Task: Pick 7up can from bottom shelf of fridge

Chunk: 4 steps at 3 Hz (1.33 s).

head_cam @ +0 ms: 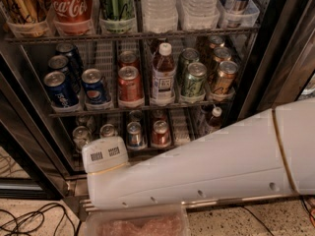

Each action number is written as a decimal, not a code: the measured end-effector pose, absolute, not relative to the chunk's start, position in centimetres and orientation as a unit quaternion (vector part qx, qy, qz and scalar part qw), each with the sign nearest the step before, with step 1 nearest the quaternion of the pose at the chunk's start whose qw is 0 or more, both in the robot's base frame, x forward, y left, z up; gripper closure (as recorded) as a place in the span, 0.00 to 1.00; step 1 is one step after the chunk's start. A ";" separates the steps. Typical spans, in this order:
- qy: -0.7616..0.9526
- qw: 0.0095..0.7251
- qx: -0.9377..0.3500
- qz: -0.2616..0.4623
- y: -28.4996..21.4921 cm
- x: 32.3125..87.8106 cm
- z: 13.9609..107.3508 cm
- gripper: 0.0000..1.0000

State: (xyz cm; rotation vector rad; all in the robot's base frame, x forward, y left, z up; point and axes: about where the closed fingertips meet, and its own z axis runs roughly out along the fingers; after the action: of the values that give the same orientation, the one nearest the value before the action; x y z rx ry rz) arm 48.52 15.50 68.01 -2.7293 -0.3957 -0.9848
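White plastic arm [197, 171] covers space below pale silver-topped 7up can [107, 131]; gripper hidden behind arm there, state cannot tell. Risk: blind reach topples neighbouring cans [134, 133] beside 7up can.

- The desk [179, 127], the lowest wire rack with white ribbed lanes, carries two pale cans [81, 135], a blue-banded can [134, 134], a red can [160, 133] and a small bottle [212, 119].
- The speckled floor [236, 222] holds black cables [34, 218] and a clear tub [138, 222].
- The tool is out of sight behind the white arm [197, 166].
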 end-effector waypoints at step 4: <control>-0.176 0.082 -0.873 -0.447 16.5 52.1 66.1 1.00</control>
State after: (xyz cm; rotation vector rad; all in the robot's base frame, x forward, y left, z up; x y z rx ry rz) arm 52.09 16.53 66.08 -2.6092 -0.5262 -1.3357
